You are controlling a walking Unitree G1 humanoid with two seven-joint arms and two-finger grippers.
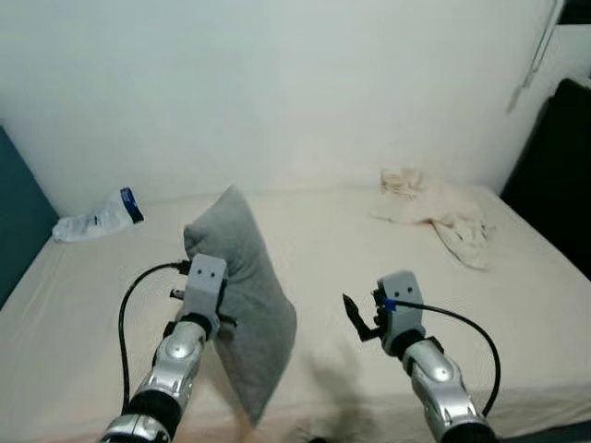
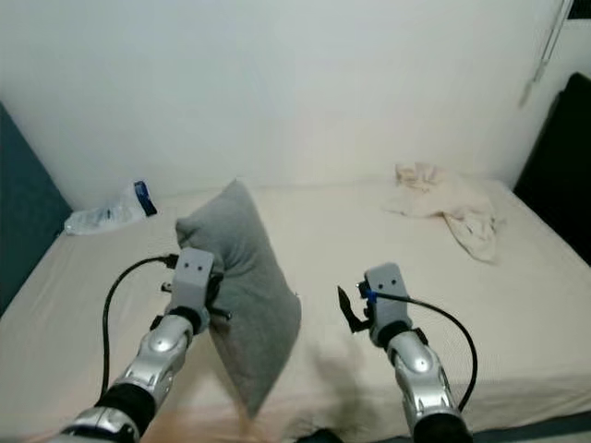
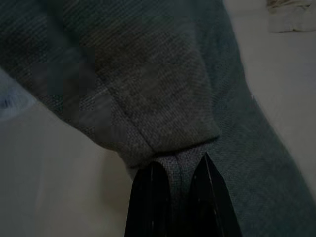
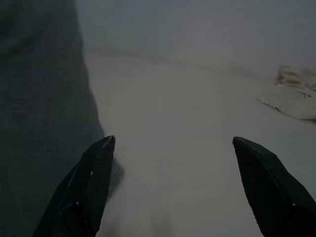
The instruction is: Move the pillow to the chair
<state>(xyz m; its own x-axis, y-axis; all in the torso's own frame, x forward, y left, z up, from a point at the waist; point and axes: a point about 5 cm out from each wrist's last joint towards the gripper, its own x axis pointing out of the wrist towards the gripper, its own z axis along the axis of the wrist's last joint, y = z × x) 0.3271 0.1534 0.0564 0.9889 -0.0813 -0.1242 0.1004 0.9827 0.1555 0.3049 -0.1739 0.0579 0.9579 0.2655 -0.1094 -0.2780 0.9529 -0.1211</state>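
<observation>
Grey pillow (image 1: 242, 305) lower left of frame, lifted over bed (image 1: 369, 277) | left end effector (image 3: 178, 170) clenched on pillow's edge | right end effector (image 4: 173, 148) released, beside pillow | advice: keep pinch firm, carry clear of bed.

A cream-sheeted bed (image 1: 314, 240) is filling the lower half of the frame, running up to a plain white wall (image 1: 277, 83). A crumpled beige cloth (image 1: 443, 214) is lying at the upper right of the mattress. A clear plastic bag with a blue patch (image 1: 100, 218) is resting at the left, against the wall.
</observation>
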